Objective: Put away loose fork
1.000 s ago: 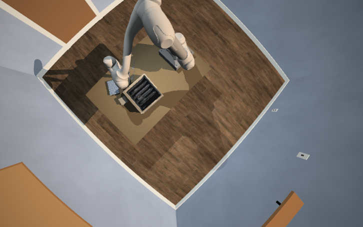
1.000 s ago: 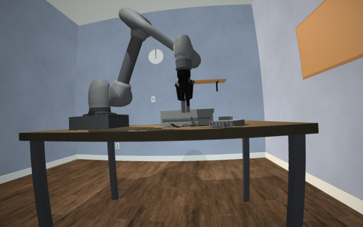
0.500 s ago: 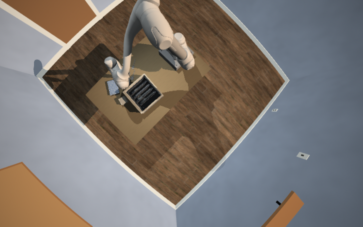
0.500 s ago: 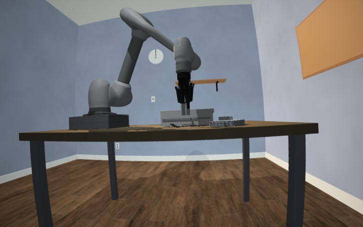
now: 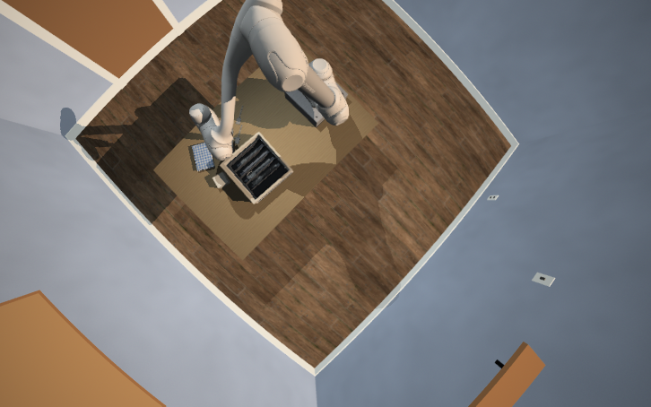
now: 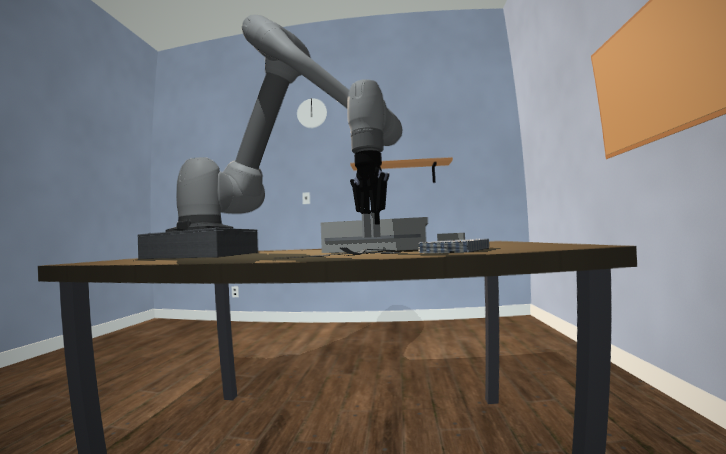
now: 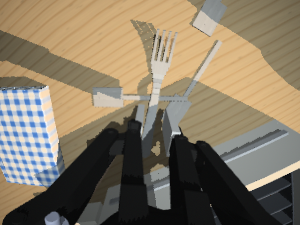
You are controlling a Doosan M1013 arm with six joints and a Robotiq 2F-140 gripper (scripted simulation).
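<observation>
One loose fork (image 7: 156,89): on the tabletop (image 5: 227,222) (image 6: 552,259) (image 7: 75,29), outside the tray (image 5: 240,177) (image 6: 337,228) (image 7: 270,149), its handle running down the wrist view beneath the tool (image 6: 371,225) (image 7: 154,119).
Way from tool: below it; the handle lines up with the gap, while the tines reach forward beyond the fingertips.
Long axis: nearly parallel to the finger faces, so closing should pinch across the handle once low enough.
Tool: fingers drawn near each other with a narrow gap, pinching nothing, and above the tabletop.
Fork's look: pale metal, slim neck, four tines casting a toothed shadow, handle greyer in shade.
Crossed piece: a flat-ended utensil (image 7: 107,97) lies across the fork's line; it could get dragged along.
Next: probably lower straight, then squeeze.
</observation>
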